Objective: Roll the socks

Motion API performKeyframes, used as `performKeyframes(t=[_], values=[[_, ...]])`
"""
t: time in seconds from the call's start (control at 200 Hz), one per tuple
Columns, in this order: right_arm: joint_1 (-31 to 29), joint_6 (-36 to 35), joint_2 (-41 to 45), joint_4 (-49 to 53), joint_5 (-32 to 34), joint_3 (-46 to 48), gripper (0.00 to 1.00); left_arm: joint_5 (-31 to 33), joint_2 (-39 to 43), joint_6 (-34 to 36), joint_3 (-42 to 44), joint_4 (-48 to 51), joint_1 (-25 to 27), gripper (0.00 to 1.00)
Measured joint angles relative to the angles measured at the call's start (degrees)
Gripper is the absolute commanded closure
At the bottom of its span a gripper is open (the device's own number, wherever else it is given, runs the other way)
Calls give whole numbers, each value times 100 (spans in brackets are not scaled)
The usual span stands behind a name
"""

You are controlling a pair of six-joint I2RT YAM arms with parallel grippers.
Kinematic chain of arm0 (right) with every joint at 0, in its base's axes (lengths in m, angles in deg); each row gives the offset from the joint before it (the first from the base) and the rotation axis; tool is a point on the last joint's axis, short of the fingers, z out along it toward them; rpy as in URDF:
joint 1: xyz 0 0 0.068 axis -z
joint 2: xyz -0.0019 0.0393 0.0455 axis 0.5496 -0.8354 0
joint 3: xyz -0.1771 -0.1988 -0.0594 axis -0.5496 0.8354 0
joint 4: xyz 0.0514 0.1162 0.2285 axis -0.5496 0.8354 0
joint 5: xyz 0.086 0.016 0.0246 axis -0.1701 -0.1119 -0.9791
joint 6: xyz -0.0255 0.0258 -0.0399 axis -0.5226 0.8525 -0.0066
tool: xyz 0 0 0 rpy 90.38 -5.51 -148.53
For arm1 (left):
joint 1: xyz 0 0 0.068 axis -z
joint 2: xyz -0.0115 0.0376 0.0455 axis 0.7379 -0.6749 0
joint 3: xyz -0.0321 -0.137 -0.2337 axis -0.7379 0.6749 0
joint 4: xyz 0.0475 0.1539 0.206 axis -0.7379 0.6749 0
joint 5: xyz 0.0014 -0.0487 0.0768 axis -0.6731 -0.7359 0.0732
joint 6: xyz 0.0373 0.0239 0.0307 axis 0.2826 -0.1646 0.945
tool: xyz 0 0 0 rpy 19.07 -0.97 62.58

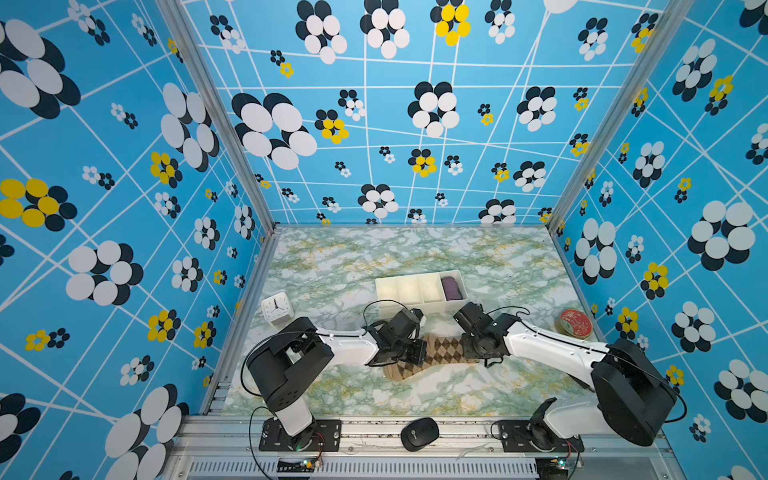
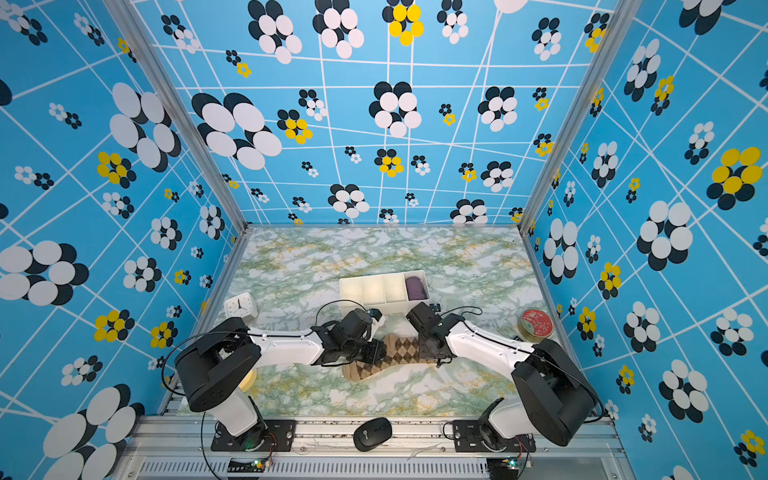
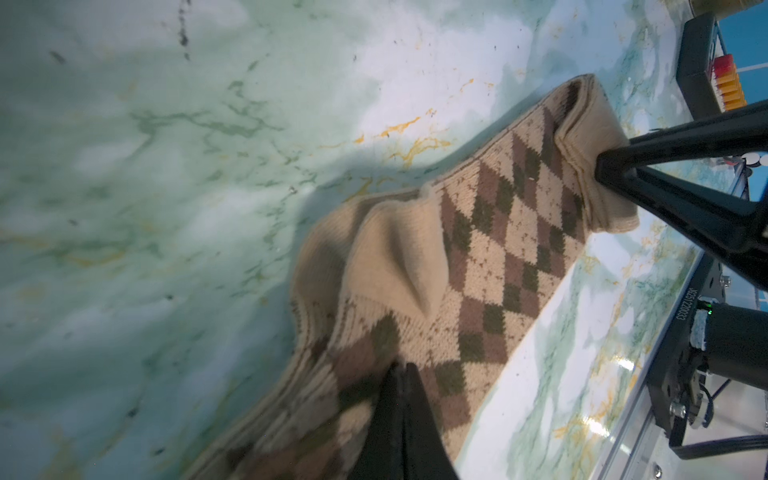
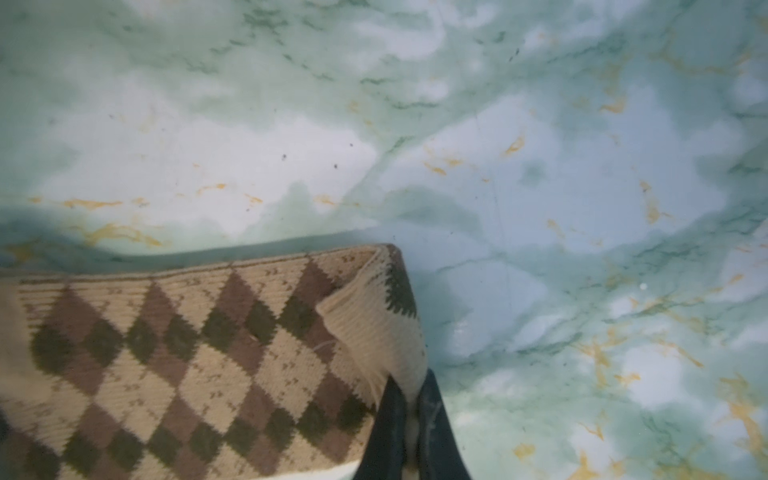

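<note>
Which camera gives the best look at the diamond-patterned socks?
The left wrist view: the argyle socks lie large there, heel to cuff, pattern sharp. The right wrist view shows only the cuff end, pinched by the right fingers. In both top views they are small and partly covered.

The left end effector and right end effector touch the socks.
</note>
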Motion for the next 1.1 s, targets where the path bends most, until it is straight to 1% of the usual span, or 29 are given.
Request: performKeyframes(t=[0.66, 0.785, 0.88, 1.1], values=[[-511, 146, -573, 199, 529, -437, 100, -57, 0, 2, -13, 39, -28, 94], [-634, 184, -669, 308, 654, -533, 95, -57, 0, 4, -46, 111, -33, 94], [-708, 225, -728, 350, 717, -597, 87, -57, 0, 4, -61, 146, -33, 94], [-772, 271, -743, 426, 763, -625, 85, -57, 0, 4, -70, 164, -33, 94]])
